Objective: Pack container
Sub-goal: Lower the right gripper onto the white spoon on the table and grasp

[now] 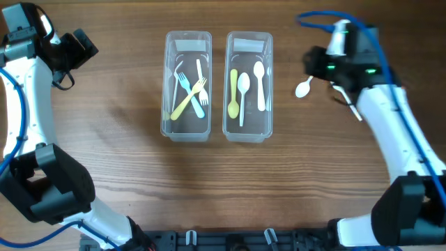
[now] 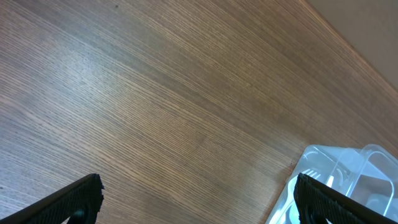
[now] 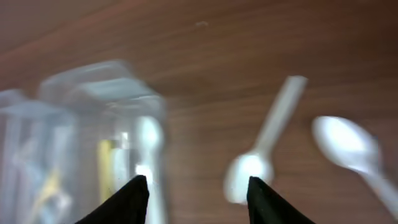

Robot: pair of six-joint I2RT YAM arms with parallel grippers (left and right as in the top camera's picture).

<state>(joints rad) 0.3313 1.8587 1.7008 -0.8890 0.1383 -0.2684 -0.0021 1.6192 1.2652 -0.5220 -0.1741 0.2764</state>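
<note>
Two clear containers stand side by side. The left container (image 1: 171, 84) holds white, yellow and pale blue forks. The right container (image 1: 268, 84) holds a yellow and two pale spoons. A loose white spoon (image 1: 304, 87) lies on the table right of them. In the blurred right wrist view it (image 3: 258, 162) lies just right of the spoon container (image 3: 99, 93), with a second white spoon (image 3: 348, 146) further right. My right gripper (image 3: 198, 186) is open and empty above the first spoon. My left gripper (image 2: 199, 186) is open and empty over bare wood at the far left (image 1: 83, 45).
The wooden table (image 1: 111, 174) carries only the containers and spoons. A corner of the fork container (image 2: 348, 180) shows at the lower right of the left wrist view. A blue cable (image 1: 327, 17) loops over the right arm.
</note>
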